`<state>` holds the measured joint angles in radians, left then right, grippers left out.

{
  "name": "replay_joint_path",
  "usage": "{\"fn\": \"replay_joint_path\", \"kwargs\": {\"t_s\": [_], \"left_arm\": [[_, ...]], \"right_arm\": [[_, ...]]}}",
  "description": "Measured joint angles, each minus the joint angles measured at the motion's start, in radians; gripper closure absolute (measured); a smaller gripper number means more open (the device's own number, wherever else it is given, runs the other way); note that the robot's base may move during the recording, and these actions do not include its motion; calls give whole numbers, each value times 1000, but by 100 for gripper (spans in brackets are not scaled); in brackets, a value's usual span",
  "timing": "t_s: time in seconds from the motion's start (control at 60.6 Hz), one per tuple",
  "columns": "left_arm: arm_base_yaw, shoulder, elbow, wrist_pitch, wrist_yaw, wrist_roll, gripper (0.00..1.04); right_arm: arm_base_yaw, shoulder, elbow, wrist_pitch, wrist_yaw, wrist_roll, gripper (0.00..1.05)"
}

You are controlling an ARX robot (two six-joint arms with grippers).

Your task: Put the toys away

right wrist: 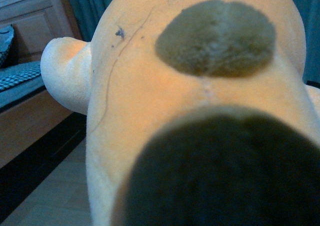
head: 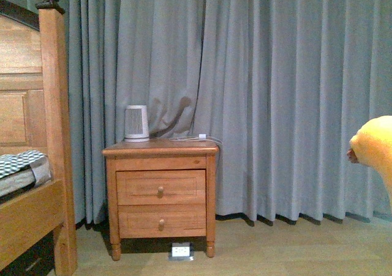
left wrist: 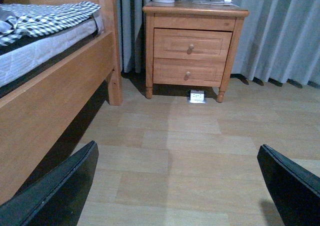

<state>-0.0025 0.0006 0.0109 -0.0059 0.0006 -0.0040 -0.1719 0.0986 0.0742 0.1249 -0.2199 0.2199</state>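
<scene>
The plush toy [head: 375,142] hangs aloft at three o'clock, unstowed; the right tool's grip is hidden, probably holding it. The left tool [left wrist: 177,146] gapes wide, empty.

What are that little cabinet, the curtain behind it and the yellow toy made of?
Cabinet: wood, it seems, warm brown with visible grain and a slight sheen. Curtain: woven cloth, grey-blue and matte, hanging in soft folds. Toy: plush fabric, orange-yellow, with a fuzzy nap and a stitched seam; the stuffing cannot be seen.
</scene>
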Motion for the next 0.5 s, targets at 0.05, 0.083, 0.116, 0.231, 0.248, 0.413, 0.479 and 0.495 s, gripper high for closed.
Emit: {"fn": "replay_joint_path", "kwargs": {"t_s": [0.05, 0.083, 0.116, 0.231, 0.248, 0.413, 0.479, 0.495], "left_arm": [[0, 0, 0, 0, -1, 0, 6], [0, 0, 0, 0, 0, 0, 6], [0, 0, 0, 0, 0, 0, 6], [0, 0, 0, 0, 0, 0, 6], [0, 0, 0, 0, 0, 0, 6], [0, 0, 0, 0, 0, 0, 6], [0, 0, 0, 0, 0, 0, 6], [0, 0, 0, 0, 0, 0, 6]], "right_arm": [[0, 0, 0, 0, 0, 0, 86], [0, 0, 0, 0, -1, 0, 86], [0, 0, 0, 0, -1, 0, 86], [0, 0, 0, 0, 0, 0, 86], [0, 0, 0, 0, 0, 0, 86], [0, 0, 0, 0, 0, 0, 86], [0, 0, 0, 0, -1, 0, 86], [0, 0, 0, 0, 0, 0, 86]]}}
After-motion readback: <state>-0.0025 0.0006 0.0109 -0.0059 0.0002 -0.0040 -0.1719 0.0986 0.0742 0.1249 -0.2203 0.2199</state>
